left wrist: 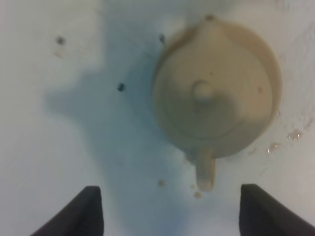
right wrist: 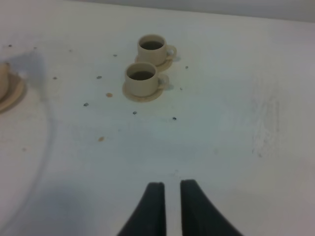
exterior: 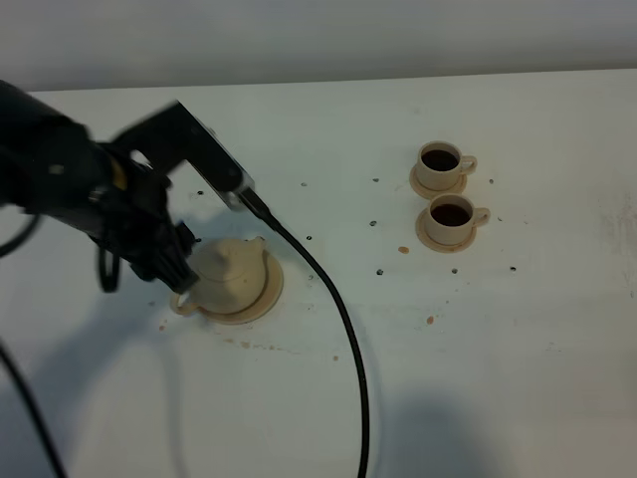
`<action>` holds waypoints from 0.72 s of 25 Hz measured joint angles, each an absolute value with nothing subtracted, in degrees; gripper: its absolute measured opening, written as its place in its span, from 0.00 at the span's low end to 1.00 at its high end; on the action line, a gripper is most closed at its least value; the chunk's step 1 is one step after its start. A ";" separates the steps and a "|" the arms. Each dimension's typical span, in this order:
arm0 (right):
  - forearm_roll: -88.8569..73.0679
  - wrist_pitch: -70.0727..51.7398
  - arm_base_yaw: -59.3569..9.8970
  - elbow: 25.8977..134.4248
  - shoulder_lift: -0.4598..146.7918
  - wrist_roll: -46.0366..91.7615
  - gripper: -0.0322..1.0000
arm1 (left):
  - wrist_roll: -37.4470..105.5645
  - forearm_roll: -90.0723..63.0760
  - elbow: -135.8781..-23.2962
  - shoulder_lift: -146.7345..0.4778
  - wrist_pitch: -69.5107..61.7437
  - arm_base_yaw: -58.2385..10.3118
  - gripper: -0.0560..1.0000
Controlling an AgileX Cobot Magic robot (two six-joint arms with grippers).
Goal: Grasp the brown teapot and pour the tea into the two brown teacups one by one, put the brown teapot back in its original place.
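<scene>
The brown teapot [exterior: 231, 271] stands upright with its lid on, on its wide saucer [exterior: 261, 297] at the left of the table. My left gripper [exterior: 181, 271] hovers well above the teapot. In the left wrist view the teapot [left wrist: 216, 88] lies ahead of the open left gripper [left wrist: 170, 216], whose fingers [left wrist: 83, 211] stand wide apart and clear of the handle [left wrist: 205, 172]. The two brown teacups [exterior: 439, 164] [exterior: 451, 218] sit on small saucers at the right, both holding dark tea. The right gripper [right wrist: 168, 206] is shut and empty, high over the table, well short of the cups [right wrist: 151, 46] [right wrist: 141, 78].
A black cable [exterior: 343, 329] runs from the left arm across the table to the front edge. Small tea drops [exterior: 249, 344] [exterior: 430, 320] and dark specks [exterior: 379, 270] mark the white tabletop. The teapot's saucer edge [right wrist: 10, 91] shows in the right wrist view.
</scene>
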State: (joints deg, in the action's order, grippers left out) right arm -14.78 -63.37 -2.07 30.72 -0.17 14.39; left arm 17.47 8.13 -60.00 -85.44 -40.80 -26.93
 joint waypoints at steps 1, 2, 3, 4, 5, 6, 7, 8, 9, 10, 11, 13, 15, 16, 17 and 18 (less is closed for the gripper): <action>-14.78 -63.37 -2.07 30.72 -0.17 14.39 0.11 | 17.48 8.13 -60.00 -83.47 -41.02 -26.93 0.58; -14.78 -63.37 -2.07 30.72 -0.17 14.39 0.11 | 17.46 8.13 -60.00 -81.35 -41.33 -26.93 0.58; -14.78 -63.37 -2.07 30.72 -0.17 14.39 0.11 | 17.41 8.13 -60.00 -79.55 -41.65 -26.93 0.58; -14.78 -63.37 -2.07 30.72 -0.17 14.39 0.11 | 17.26 8.13 -60.00 -77.37 -41.80 -26.93 0.58; -14.78 -63.37 -2.07 30.72 -0.17 14.39 0.11 | 17.14 8.13 -60.00 -75.21 -42.12 -26.93 0.58; -14.78 -63.37 -2.07 30.72 -0.17 14.39 0.11 | 16.91 8.13 -60.00 -73.08 -42.57 -26.93 0.58; -14.78 -63.37 -2.07 30.72 -0.17 14.39 0.11 | 16.80 8.13 -60.00 -71.29 -43.18 -26.93 0.58; -14.78 -63.37 -2.07 30.72 -0.17 14.39 0.11 | 16.72 8.13 -60.00 -69.19 -43.74 -26.93 0.58; -14.78 -63.37 -2.07 30.72 -0.17 14.39 0.11 | 16.59 8.13 -60.00 -67.12 -44.51 -26.93 0.58; -14.78 -63.37 -2.07 30.72 -0.17 14.39 0.11 | 16.12 8.13 -60.00 -65.14 -45.39 -26.93 0.58; -14.78 -63.37 -2.07 30.72 -0.17 14.39 0.11 | 15.50 8.13 -60.00 -63.55 -46.22 -26.93 0.58; -14.78 -63.37 -2.07 30.72 -0.17 14.39 0.11 | 14.10 8.24 -60.00 -59.78 -47.64 -26.93 0.58; -14.78 -63.37 -2.07 30.72 -0.17 14.39 0.11 | 12.19 8.68 -60.00 -56.37 -49.37 -26.93 0.58; -14.78 -63.37 -2.07 30.72 -0.17 14.39 0.11 | 11.31 9.04 -60.00 -54.48 -50.46 -26.93 0.58; -14.78 -63.37 -2.07 30.72 -0.17 14.39 0.11 | 10.23 9.76 -60.00 -52.55 -51.60 -26.93 0.58; -14.78 -63.37 -2.07 30.72 -0.17 14.39 0.11 | 9.13 10.37 -60.00 -50.91 -52.67 -26.93 0.58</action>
State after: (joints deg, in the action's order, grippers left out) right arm -14.78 -63.37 -2.07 30.72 -0.17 14.39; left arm 9.13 10.37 -60.00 -50.91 -52.67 -26.93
